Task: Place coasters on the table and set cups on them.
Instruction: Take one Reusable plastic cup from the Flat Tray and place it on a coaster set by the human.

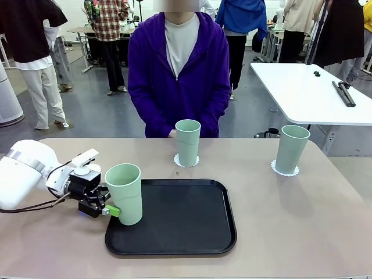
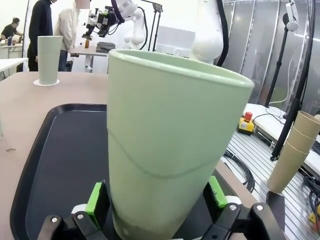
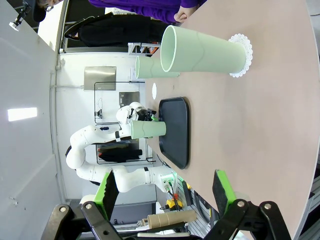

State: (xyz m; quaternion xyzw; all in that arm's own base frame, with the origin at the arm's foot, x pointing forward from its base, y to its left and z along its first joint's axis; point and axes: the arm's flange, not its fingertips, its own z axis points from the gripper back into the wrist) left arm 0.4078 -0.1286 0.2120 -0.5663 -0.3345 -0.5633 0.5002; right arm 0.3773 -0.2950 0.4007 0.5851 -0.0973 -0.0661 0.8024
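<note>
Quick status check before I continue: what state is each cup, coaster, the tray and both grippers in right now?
Left gripper: open, fingers around the cup on tray.
Right gripper: open, empty, above bare table.
Cup on tray: upright, on the tray's left edge.
Middle cup: upright on its coaster.
Right cup: upright on its coaster.
Third coaster: bare, behind the left gripper.
Tray: flat on table.

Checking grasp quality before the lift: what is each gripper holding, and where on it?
The left gripper brackets the tray cup near its base; it is open and not gripping it. The right gripper holds nothing.
</note>
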